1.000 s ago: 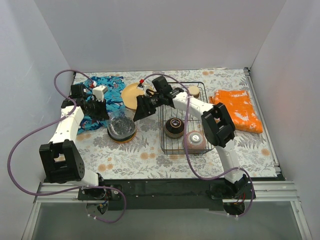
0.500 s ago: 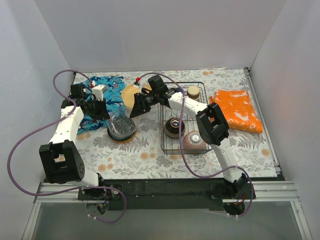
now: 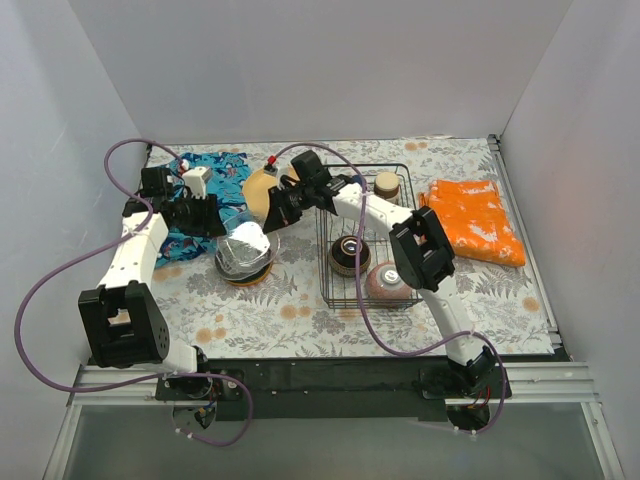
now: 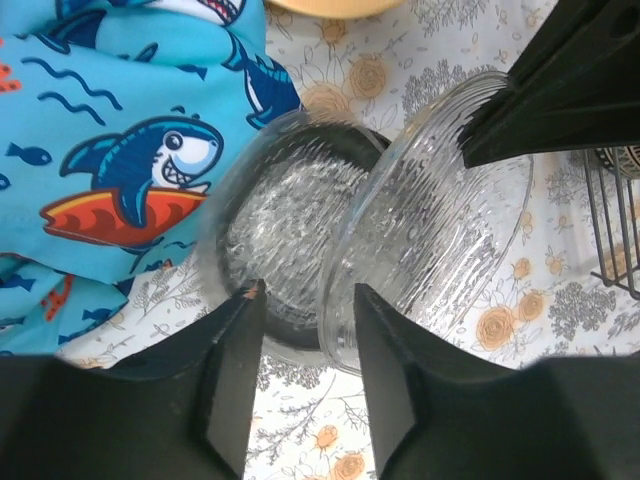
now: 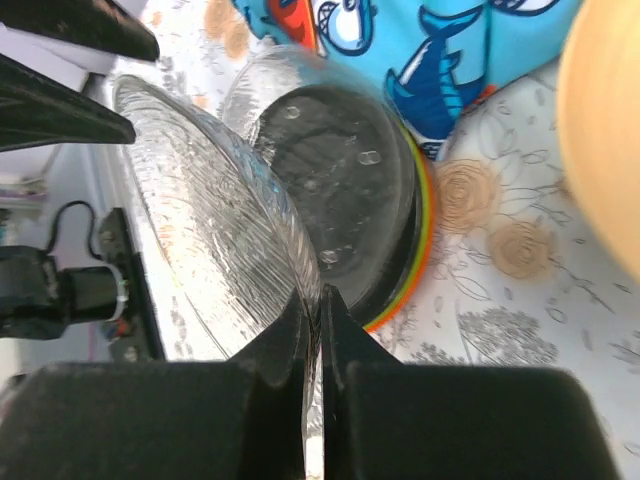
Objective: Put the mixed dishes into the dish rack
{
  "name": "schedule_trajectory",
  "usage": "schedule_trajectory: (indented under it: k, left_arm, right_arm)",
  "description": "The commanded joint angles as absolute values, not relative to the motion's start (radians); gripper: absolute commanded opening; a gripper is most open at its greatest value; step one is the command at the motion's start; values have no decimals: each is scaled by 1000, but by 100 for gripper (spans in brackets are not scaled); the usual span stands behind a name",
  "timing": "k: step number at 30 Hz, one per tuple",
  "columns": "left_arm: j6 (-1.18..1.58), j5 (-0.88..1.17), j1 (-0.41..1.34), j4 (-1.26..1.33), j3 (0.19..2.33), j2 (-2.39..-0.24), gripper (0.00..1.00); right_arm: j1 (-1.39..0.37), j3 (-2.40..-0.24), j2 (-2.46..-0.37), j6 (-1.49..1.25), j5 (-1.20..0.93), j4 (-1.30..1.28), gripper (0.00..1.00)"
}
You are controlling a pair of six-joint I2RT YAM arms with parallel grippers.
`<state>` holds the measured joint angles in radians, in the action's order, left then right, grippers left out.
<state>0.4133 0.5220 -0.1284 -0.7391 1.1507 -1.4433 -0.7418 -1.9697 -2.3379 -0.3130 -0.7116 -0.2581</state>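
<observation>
- My right claw [image 5: 312,300] is pinched shut on the rim of a clear glass dish [image 5: 215,200].
- The dish is see-through, ribbed with fine rings, and tilted steeply on edge.
- It hangs just above a stack of plates [image 5: 422,235] on the flowered desk [image 3: 280,310]. A dark grey plate [image 5: 345,170] lies on top, with green and orange rims showing beneath it.
- My left claw [image 4: 305,292] is open with its jaws well apart. It hovers beside the stack, at the edge of the blue shark-print cloth [image 4: 120,150].
- The dish rack [image 3: 345,298], a black wire basket, stands just right of the stack. It holds a brown-ringed bowl [image 3: 350,252], a pink bowl [image 3: 388,283] and a beige cup [image 3: 387,183].
- A yellow-orange plate [image 3: 258,188] lies between the cloth and the rack.
</observation>
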Motion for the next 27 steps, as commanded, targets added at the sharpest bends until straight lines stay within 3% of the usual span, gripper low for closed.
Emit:
schedule_trajectory:
  k: [1, 8, 16, 20, 27]
  left_arm:
    - [425, 552, -129, -642, 1152, -1368, 45]
    - [456, 574, -129, -558, 1138, -1365, 47]
    - [517, 638, -127, -451, 1060, -1365, 47]
    - [538, 664, -129, -417, 1032, -1368, 47]
    - [529, 683, -127, -403, 1017, -1374, 48]
  right_arm:
    - [-744, -2019, -2195, -167, -510, -313, 1]
    - [-710, -1984, -2041, -71, -287, -351, 1]
    - [-588, -1764, -1783, -11, -226, -400, 1]
    - [-561, -1668, -1658, -3, -85, -480, 1]
    - [-563, -1457, -1461, -89, 522, -550, 1]
